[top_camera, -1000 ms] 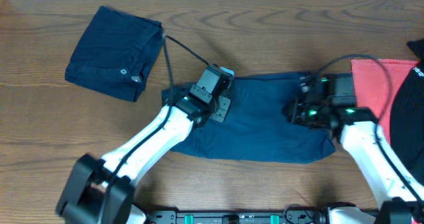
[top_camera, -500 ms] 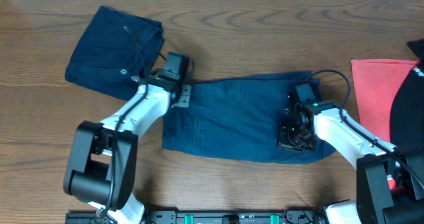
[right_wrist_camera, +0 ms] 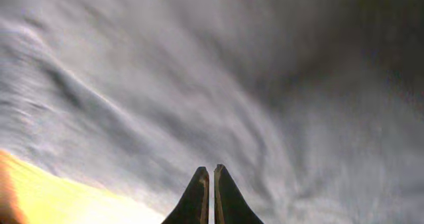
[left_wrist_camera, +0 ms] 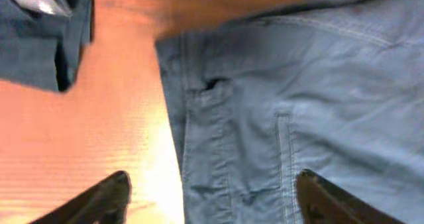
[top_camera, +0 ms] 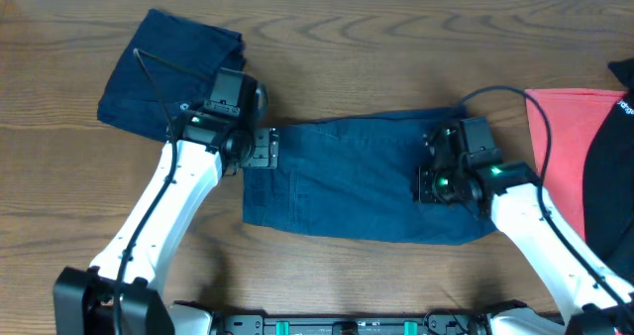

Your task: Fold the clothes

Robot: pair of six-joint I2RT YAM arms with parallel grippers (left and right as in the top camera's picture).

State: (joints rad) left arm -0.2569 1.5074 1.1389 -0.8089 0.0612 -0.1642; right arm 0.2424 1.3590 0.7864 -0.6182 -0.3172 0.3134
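Across the middle of the overhead view, a dark blue denim garment (top_camera: 367, 181) lies spread flat on the wooden worktop (top_camera: 396, 48), waistband end at the left. At that left edge is the left gripper (top_camera: 260, 149), its fingers (left_wrist_camera: 106, 197) spread wide with nothing between them. Over the garment's right end, the right gripper (top_camera: 428, 181) has its fingers (right_wrist_camera: 199, 194) pressed together above the cloth. In the upper left lies a second denim piece (top_camera: 168, 72), folded into a compact square. A red cloth (top_camera: 565, 137) lies at the right edge.
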